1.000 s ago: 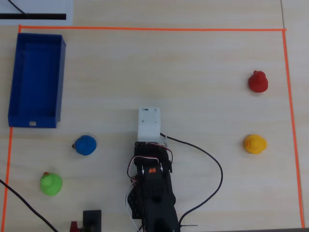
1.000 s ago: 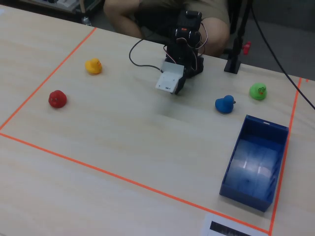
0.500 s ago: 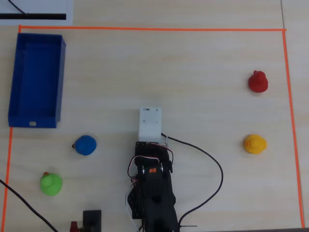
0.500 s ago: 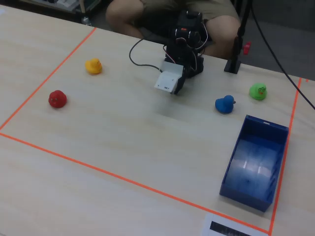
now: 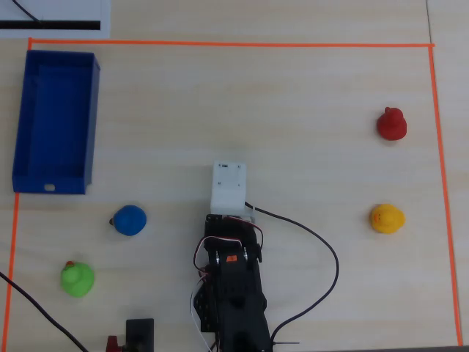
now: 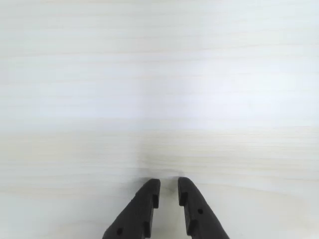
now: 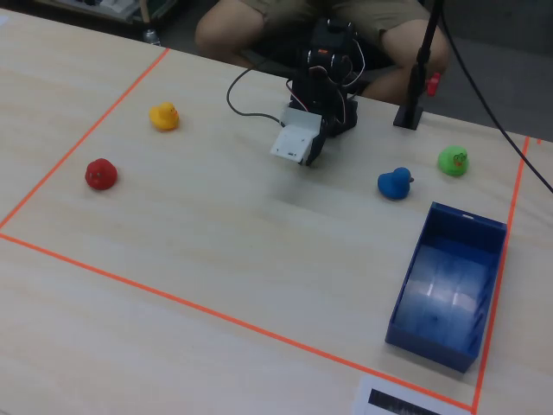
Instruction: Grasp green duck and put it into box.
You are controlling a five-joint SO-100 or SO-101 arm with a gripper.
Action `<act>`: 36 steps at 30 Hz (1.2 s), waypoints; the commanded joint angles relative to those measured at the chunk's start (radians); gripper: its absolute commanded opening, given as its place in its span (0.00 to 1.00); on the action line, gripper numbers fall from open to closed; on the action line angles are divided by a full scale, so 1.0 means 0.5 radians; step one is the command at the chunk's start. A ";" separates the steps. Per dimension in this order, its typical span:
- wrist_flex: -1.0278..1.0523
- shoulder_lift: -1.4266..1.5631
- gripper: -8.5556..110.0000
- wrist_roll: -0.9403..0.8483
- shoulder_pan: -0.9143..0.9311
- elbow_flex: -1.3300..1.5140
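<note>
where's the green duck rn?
Overhead view: the green duck sits on the table at lower left, just below-left of the blue duck and well below the box, inside the orange tape line.

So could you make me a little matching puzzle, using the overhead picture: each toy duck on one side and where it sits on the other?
Things:
1. green duck
2. blue duck
3. red duck
4. yellow duck

Places in the overhead view:
A. right side, farthest up
B. bottom left corner, inside the orange tape
C. just below the box, left of the arm
D. right side, level with the arm's white block

Pairs: 1-B, 2-C, 3-A, 4-D
</note>
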 commanded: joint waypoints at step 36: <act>0.706 -1.939 0.26 0.684 -1.580 -2.632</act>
